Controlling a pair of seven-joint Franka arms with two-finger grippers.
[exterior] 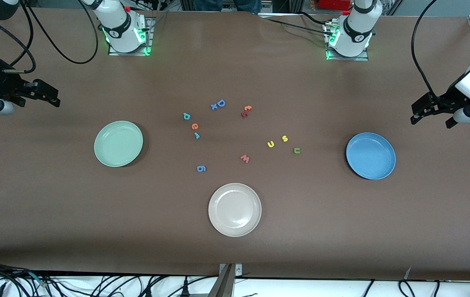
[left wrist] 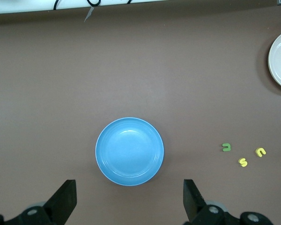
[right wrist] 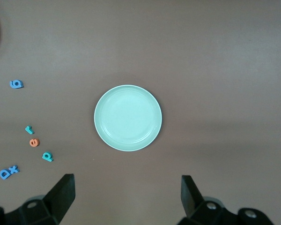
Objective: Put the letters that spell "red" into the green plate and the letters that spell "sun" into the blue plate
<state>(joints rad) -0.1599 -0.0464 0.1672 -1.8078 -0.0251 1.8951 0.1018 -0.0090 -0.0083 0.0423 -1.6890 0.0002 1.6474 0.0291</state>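
The green plate (exterior: pixel 118 143) (right wrist: pixel 128 117) lies toward the right arm's end, the blue plate (exterior: pixel 370 155) (left wrist: pixel 129 151) toward the left arm's end. Between them on the table lie the teal "d" (exterior: pixel 186 116), orange "e" (exterior: pixel 194 126) and teal "r" (exterior: pixel 196 135), and closer to the blue plate the yellow "u" (exterior: pixel 271 144), yellow "s" (exterior: pixel 285 138) and green "n" (exterior: pixel 297 151). My right gripper (exterior: pixel 47 95) (right wrist: pixel 128 194) hangs open and empty over bare table beside the green plate. My left gripper (exterior: pixel 432 120) (left wrist: pixel 129 197) hangs open and empty beside the blue plate.
A beige-white plate (exterior: pixel 234 209) sits nearest the front camera, mid-table. Other loose letters: a blue "D" and "x" (exterior: pixel 218 104), an orange and dark-red pair (exterior: pixel 246 111), a salmon "w" (exterior: pixel 245 158), a blue figure (exterior: pixel 201 168).
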